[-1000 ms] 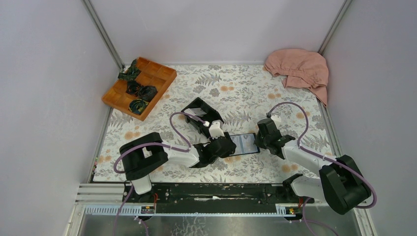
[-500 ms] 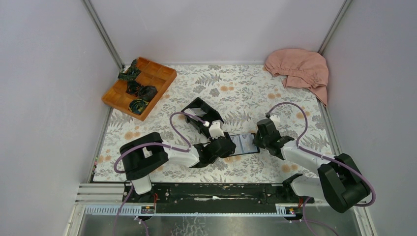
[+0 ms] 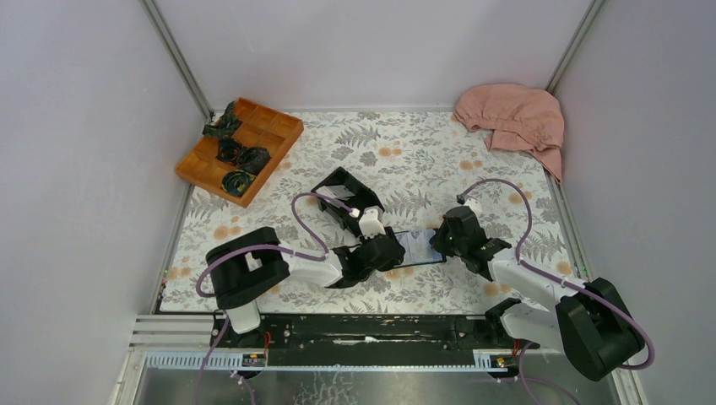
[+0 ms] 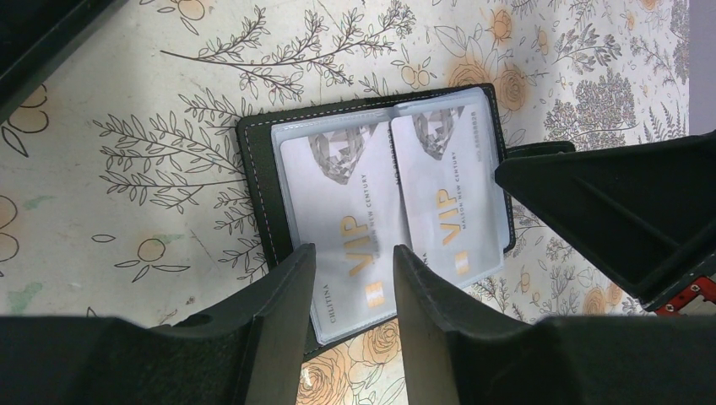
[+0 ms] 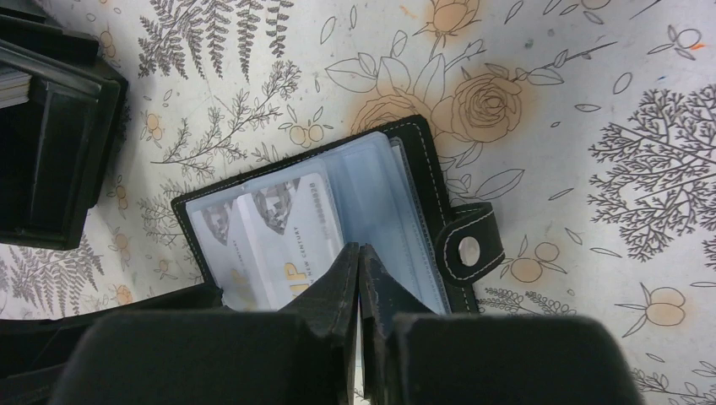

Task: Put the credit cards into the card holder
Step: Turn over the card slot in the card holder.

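Observation:
The card holder [image 3: 420, 247] lies open on the floral mat between my two grippers. In the left wrist view the card holder's black edge [image 4: 253, 169] frames two pale VIP credit cards [image 4: 338, 194] [image 4: 447, 169] in clear sleeves. My left gripper [image 4: 355, 278] is open and empty, its jaws low over the near edge of the left card. My right gripper [image 5: 359, 249] is shut, its tips on the clear sleeves beside a card [image 5: 283, 228]. I cannot tell whether it pinches a sleeve. The clasp tab [image 5: 467, 246] lies open to the right.
A rigid black open-topped box [image 3: 342, 192] stands just behind the left gripper with a white card [image 3: 336, 192] inside. An orange compartment tray [image 3: 203, 164] with dark items sits at the back left. A pink cloth [image 3: 515, 114] lies at the back right.
My right gripper has moved slightly left and nearer, further over the card holder. The left gripper and the card holder have stayed put.

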`<action>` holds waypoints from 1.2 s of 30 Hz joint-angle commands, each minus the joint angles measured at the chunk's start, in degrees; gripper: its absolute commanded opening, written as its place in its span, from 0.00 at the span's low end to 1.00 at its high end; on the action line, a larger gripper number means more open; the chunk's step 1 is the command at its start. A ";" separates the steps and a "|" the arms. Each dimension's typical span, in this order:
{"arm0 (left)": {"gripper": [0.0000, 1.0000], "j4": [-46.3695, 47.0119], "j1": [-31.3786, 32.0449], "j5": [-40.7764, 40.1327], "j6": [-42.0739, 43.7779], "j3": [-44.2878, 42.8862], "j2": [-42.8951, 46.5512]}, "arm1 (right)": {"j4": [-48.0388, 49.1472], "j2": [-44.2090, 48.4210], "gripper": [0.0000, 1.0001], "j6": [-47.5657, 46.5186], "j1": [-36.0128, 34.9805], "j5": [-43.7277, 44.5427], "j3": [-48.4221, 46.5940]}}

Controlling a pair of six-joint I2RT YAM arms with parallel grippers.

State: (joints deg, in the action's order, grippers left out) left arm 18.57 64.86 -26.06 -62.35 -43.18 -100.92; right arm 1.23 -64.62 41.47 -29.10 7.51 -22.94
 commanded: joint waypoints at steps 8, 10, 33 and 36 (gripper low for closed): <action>0.47 -4.09 0.44 -1.23 0.91 0.81 -2.10 | 4.94 0.81 0.05 2.10 -0.56 -5.38 0.06; 0.47 -4.09 0.49 -1.01 0.96 0.64 -2.49 | 5.47 0.90 0.05 2.21 -0.52 -5.99 0.21; 0.45 -8.76 0.80 -2.00 4.10 -2.69 -3.32 | -4.05 2.73 0.03 -0.36 -0.48 6.72 -2.23; 0.45 -11.19 0.93 -2.35 4.41 -3.76 -3.79 | -3.97 1.62 0.02 0.42 -0.45 7.62 -1.54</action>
State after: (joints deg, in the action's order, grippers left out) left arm 15.94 65.23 -27.05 -60.16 -46.06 -102.50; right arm -0.38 -61.84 42.24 -29.17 10.68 -22.83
